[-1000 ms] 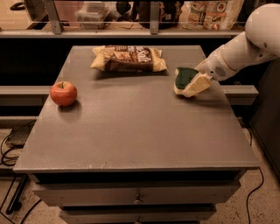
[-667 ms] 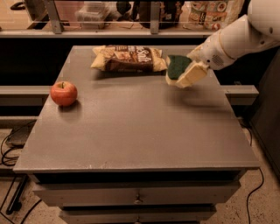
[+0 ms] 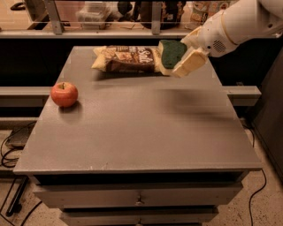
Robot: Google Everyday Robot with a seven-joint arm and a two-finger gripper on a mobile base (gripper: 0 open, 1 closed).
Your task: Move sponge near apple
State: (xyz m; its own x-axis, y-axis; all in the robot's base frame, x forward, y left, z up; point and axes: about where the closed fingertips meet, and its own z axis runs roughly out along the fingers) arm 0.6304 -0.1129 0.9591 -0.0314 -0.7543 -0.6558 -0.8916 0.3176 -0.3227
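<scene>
The red-orange apple [image 3: 64, 94] sits on the grey table [image 3: 141, 128] near its left edge. The sponge [image 3: 171, 54], dark green on top with pale foam below, is held in the air above the table's back right part. My gripper [image 3: 180, 59] is shut on the sponge, with the white arm reaching in from the upper right. The sponge is far to the right of the apple and just right of the snack bag.
A yellow-brown snack bag [image 3: 126, 59] lies at the back middle of the table. A shelf with containers [image 3: 95, 11] runs behind the table. Cables [image 3: 11, 152] lie on the floor at the left.
My gripper has lifted the sponge off the table and carried it up and to the left, toward the snack bag. The apple and the bag have not moved.
</scene>
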